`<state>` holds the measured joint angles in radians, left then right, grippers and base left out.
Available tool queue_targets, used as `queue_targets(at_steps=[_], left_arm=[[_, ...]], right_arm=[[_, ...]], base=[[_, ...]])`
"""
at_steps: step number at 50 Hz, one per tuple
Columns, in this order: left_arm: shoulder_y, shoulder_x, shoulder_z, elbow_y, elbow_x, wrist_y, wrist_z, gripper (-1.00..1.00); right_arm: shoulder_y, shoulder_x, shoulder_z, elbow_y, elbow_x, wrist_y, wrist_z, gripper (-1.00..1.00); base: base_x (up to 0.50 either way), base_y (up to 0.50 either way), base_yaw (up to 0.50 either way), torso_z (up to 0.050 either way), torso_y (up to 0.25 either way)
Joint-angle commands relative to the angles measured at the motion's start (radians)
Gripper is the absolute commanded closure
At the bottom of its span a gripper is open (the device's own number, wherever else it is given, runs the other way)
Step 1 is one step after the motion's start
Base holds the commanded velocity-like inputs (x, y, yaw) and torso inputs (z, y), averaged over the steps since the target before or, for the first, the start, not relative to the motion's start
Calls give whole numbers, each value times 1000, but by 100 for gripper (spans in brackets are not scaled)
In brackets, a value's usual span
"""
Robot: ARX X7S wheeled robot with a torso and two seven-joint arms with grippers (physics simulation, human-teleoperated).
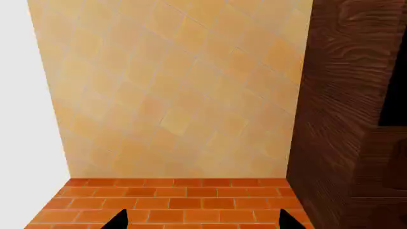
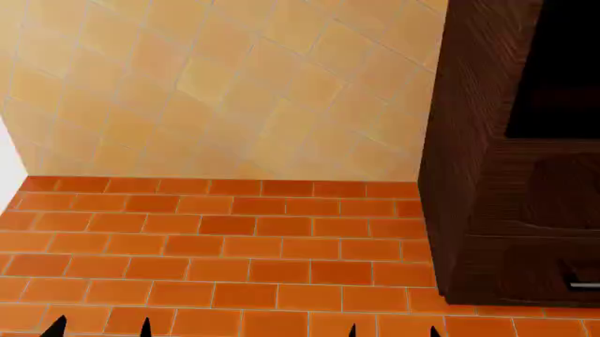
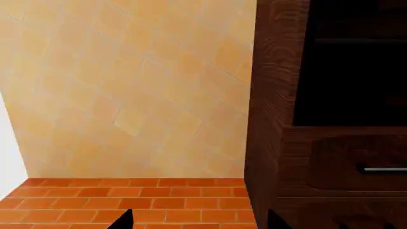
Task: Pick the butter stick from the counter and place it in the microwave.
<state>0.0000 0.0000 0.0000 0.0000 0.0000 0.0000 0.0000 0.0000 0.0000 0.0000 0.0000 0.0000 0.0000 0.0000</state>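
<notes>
Orange brick tiles cover the floor (image 2: 206, 260), and this floor fills the lower part of the head view. Behind the floor stands a wall (image 2: 235, 84) of pale yellow-orange square tiles set diagonally. A dark brown wood cabinet (image 2: 487, 182) stands to the right of this wall, with its base on the floor. In the cabinet there is a black opening (image 2: 563, 70) in the upper part, and under it a drawer front with a silver bar handle (image 2: 583, 284).

The left gripper (image 2: 101, 327) shows only as two small black fingertips at the bottom edge of the head view, over the floor and well apart from the cabinet. The right gripper (image 2: 392, 330) shows the same way, nearer to the cabinet. In both pairs the tips stand apart with floor visible between them, so the jaws are spread wide and hold nothing.

In the left wrist view the two tips (image 1: 121, 220) are over the floor, with the cabinet beside them. In the right wrist view the silver handle is seen on the cabinet.

The butter stick, the counter and the microwave are in none of the three views, so I cannot tell where the butter stick is.
</notes>
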Motion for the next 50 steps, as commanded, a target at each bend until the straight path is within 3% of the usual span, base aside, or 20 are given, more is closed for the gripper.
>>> queue_targets(at_steps=[1, 16, 50], left_arm=[[2, -17, 20, 1, -17, 1, -20, -100], [24, -60, 76, 18, -23, 8, -70, -100], [27, -69, 89, 25, -62, -10, -58, -100]], right_arm=[[0, 65, -78, -4, 65, -1, 78, -100], [5, 79, -115, 7, 59, -7, 111, -100], [7, 80, -119, 17, 60, -13, 114, -100]], base=[[0, 0, 0, 0, 0], [0, 0, 0, 0, 0], [0, 0, 0, 0, 0]])
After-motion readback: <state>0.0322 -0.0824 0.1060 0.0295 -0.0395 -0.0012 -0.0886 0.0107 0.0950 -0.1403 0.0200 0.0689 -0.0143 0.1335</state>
